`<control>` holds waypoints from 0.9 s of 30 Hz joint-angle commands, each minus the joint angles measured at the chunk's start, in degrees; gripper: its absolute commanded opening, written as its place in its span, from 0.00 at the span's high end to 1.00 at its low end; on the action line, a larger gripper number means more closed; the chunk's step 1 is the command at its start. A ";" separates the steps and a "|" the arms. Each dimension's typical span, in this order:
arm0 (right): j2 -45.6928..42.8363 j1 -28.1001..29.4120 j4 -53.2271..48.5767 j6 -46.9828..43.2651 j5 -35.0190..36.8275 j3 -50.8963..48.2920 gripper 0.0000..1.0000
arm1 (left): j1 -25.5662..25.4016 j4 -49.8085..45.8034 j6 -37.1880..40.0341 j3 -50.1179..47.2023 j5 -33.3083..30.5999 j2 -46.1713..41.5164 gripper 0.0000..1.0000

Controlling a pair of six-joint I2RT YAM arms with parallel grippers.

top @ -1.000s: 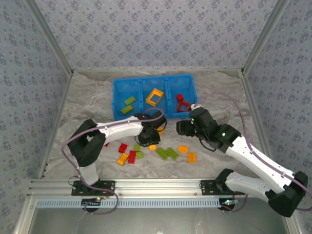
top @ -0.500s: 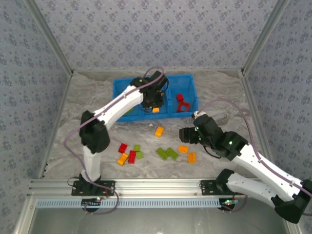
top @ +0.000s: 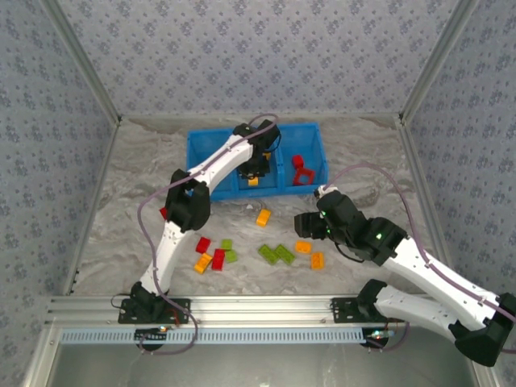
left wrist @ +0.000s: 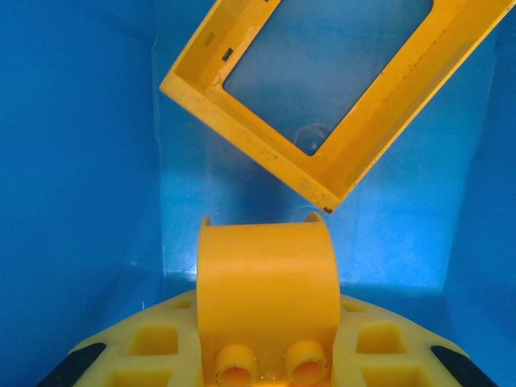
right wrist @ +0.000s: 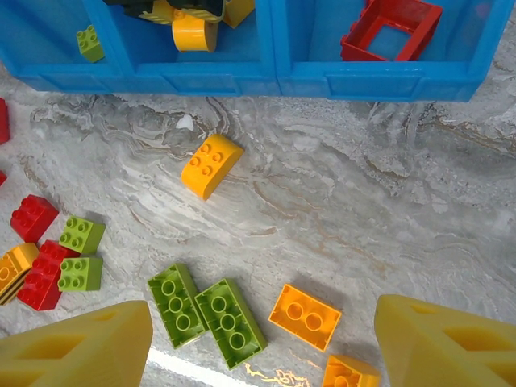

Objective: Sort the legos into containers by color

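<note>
My left gripper [top: 254, 172] reaches into the middle compartment of the blue bin [top: 211, 134], shut on an orange brick [left wrist: 266, 274] [top: 252, 181]. Just beyond the brick, an orange hollow frame [left wrist: 322, 105] lies on the bin floor. The right compartment holds a red frame [right wrist: 391, 28] [top: 302, 171], and the left one a lime brick [right wrist: 90, 42]. My right gripper [right wrist: 266, 347] [top: 302, 223] hangs open over loose bricks on the table: two lime bricks [right wrist: 201, 314], an orange brick [right wrist: 305, 316] and another orange one [right wrist: 351, 372].
A curved orange brick [right wrist: 211, 165] [top: 264, 216] lies alone in front of the bin. Red bricks [right wrist: 32, 216], lime bricks [right wrist: 81, 234] and an orange brick [right wrist: 12, 270] cluster at the left on the marbled tabletop [right wrist: 387, 201]. Patterned walls enclose the table.
The left arm swung from the table up into the bin's middle compartment with the orange brick. The right gripper moved a little nearer, over the loose bricks.
</note>
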 commanded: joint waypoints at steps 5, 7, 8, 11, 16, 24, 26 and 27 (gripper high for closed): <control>2.91 0.50 0.71 -1.98 -0.93 0.18 0.24 | -0.22 -3.13 1.29 1.96 0.00 -1.03 0.56; 5.53 1.71 2.69 -4.44 -1.72 0.21 0.24 | -0.23 -3.06 1.45 1.96 -0.01 -2.46 0.49; 7.10 3.06 3.67 -6.15 -1.21 0.26 0.24 | -0.23 -2.94 1.56 2.00 0.15 -3.05 0.47; 11.90 6.36 6.21 -9.72 -0.77 1.00 0.23 | -0.18 -3.25 1.62 2.22 0.24 -4.97 0.46; 18.43 13.00 14.29 -16.58 -4.96 1.71 0.23 | 0.16 -3.96 0.69 2.19 -0.16 -11.65 0.46; 37.19 19.49 20.52 -21.05 -10.31 11.67 0.22 | 7.59 0.29 -4.18 -22.03 -2.03 -38.21 0.48; 44.55 19.95 19.12 -22.05 -10.84 17.82 0.22 | 10.23 1.01 -5.50 -31.00 -3.60 -46.97 0.48; 47.84 20.04 17.53 -22.28 -10.78 22.07 0.22 | 11.36 0.97 -6.13 -35.25 -4.50 -51.72 0.48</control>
